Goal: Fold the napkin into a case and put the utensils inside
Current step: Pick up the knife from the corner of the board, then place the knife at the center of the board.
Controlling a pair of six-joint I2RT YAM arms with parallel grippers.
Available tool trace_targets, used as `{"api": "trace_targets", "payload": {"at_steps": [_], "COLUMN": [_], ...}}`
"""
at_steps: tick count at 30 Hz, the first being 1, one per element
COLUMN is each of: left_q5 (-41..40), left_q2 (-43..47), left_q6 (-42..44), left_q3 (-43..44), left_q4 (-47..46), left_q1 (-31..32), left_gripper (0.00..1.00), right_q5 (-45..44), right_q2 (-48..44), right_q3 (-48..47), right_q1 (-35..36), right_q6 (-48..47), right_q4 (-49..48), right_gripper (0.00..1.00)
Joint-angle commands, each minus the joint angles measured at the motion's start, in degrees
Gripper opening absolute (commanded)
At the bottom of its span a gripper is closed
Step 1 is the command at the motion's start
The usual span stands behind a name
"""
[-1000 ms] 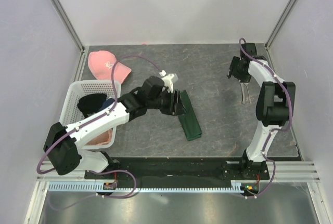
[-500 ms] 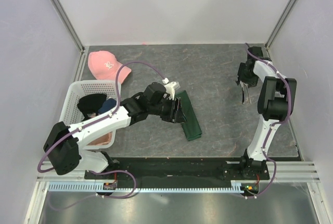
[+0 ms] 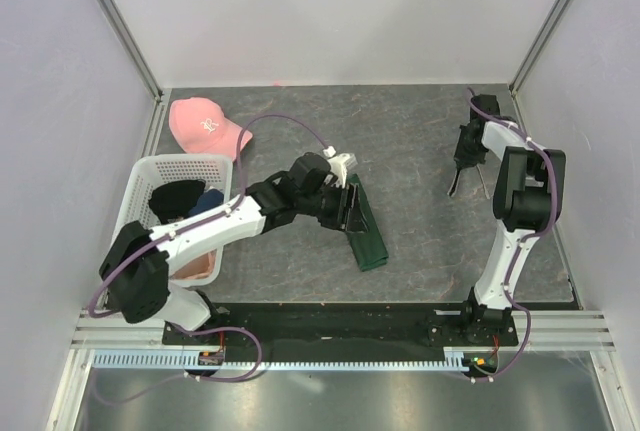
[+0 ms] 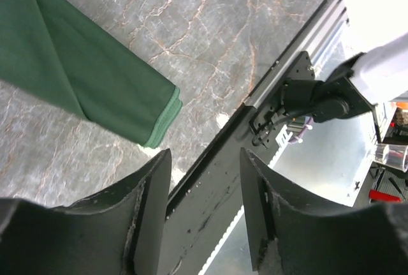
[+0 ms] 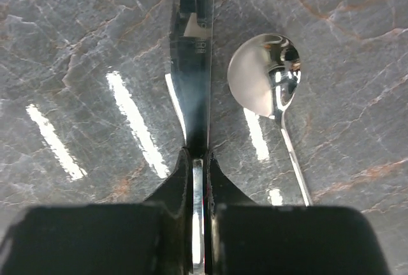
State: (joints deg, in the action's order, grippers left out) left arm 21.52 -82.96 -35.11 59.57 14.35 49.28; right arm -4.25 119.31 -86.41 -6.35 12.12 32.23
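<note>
The grey marbled tabletop (image 3: 400,131) is carrying the dark green case (image 3: 366,231), lying folded near its middle. A pink cap (image 3: 205,126) is lying at the far left, a white basket (image 3: 135,191) is sitting along the left edge, and a spoon (image 5: 264,71) is lying at the far right.

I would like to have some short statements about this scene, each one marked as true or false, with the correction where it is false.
1. The right gripper is shut on a flat silver utensil. True.
2. The spoon lies inside the green napkin. False: it lies on the bare table, beside the held utensil.
3. The left gripper is open and holds nothing. True.
4. The pink cap is in the white basket. False: it lies on the table beyond the basket.
5. The napkin is folded into a narrow strip. True.
</note>
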Motion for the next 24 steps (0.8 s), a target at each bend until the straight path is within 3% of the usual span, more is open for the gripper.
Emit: {"api": "trace_targets", "payload": {"at_steps": [1,6,13,19,24], "left_q5": [-0.6,-5.2,-14.0,-17.7,-18.1], "left_q2": [-6.1,-21.4,-39.2,-48.2,-51.4], "left_q6": [-1.7,-0.7,6.1,8.2,7.9], "left_q3": [4.0,12.2,32.9,44.8,47.0], "left_q4": [-5.9,-9.1,-5.9,2.3,4.0], "left_q1": [0.9,2.7,5.2,5.4,5.5], "left_gripper": [0.59,0.6,0.61,0.64,0.64], "right_q5": [10.4,19.4,26.5,32.0,35.0], "right_q2": [-1.2,-10.1,-16.7,-19.0,-19.0], "right_q3": [8.6,20.2,28.5,32.5,35.0], "right_q1": [2.3,2.0,1.7,0.0,-1.0], "right_q6": [7.1,15.5,19.4,21.7,23.5], "right_q4": [-1.2,-5.2,-10.0,-12.5,-15.2], "right_gripper": [0.0,0.0,0.0,0.0,0.0]}}
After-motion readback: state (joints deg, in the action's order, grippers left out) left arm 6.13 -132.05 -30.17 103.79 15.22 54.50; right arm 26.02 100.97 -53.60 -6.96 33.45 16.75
